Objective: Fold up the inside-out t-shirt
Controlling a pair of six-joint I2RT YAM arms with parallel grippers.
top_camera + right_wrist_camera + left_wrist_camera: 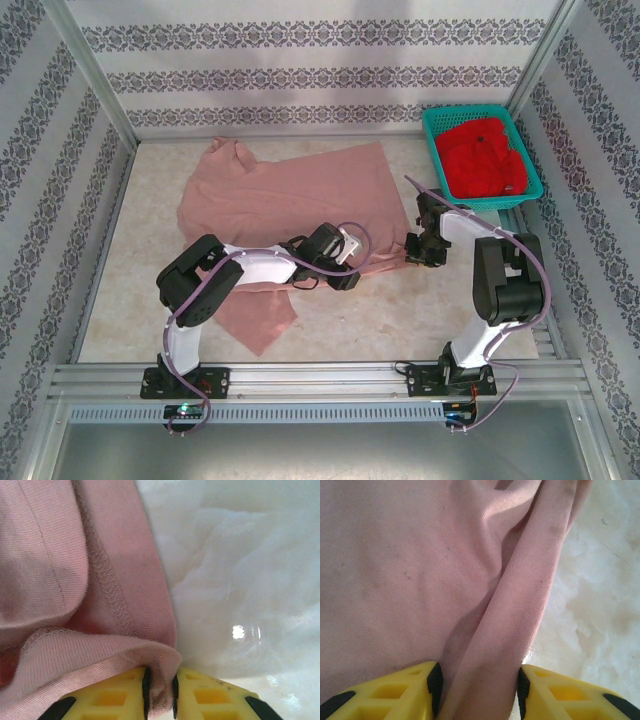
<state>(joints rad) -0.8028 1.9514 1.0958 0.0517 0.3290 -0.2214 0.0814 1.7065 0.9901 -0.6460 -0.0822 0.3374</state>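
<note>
A pale counter (130, 300) carries a salmon-pink t-shirt (270, 190) spread seams-out across its middle and left, with a green basket (434, 150) of red cloth (485, 155) at the far right corner. The jaws of the left arm (260, 265) sit half apart, gripping a thick ridge of shirt, while those of the right arm (500, 270) are nearly closed, pinching a stitched hem (107, 595) corner. A clean fold probably needs both arms lifting evenly, keeping the held edge taut and level.
</note>
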